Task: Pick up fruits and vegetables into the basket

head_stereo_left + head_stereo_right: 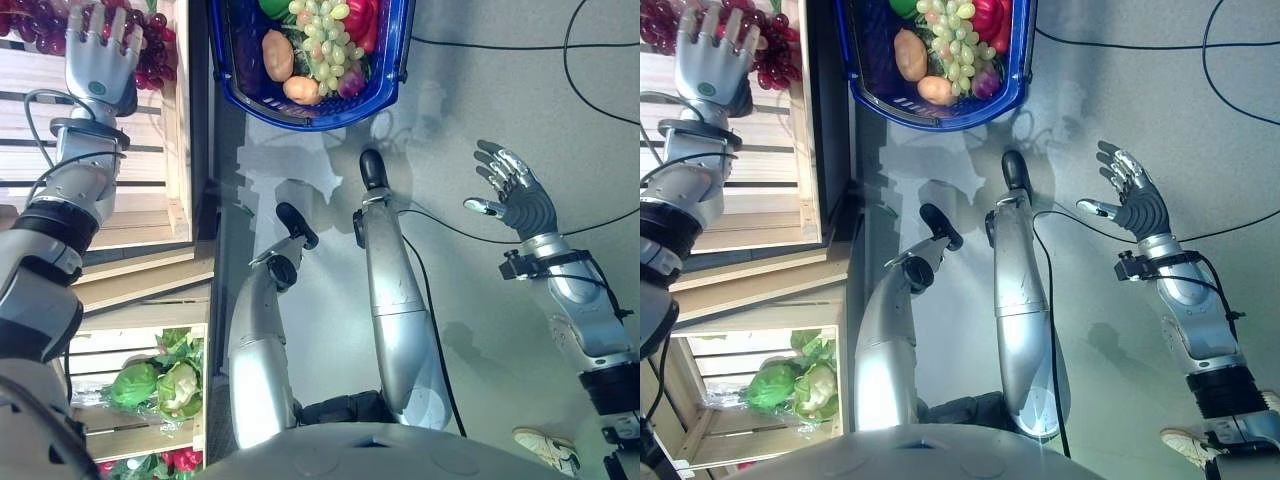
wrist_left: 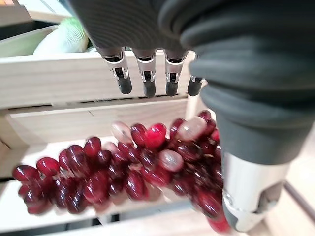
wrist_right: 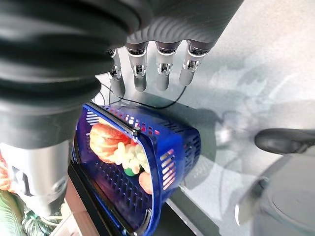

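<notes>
Dark-tipped straight fingers (image 2: 147,83) of left hand (image 1: 100,62) hover directly over dark red grape bunch (image 2: 123,169), upper left, in pale wooden crate (image 1: 150,190); bunch runs crosswise; right hand (image 1: 515,195) spread wide, far off

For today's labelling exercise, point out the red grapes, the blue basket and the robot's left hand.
red grapes (image 2: 123,172): left wrist view, middle of the bunch.
blue basket (image 1: 228,70): left eye view, its side wall.
left hand (image 1: 97,62): left eye view, back of the hand.
</notes>
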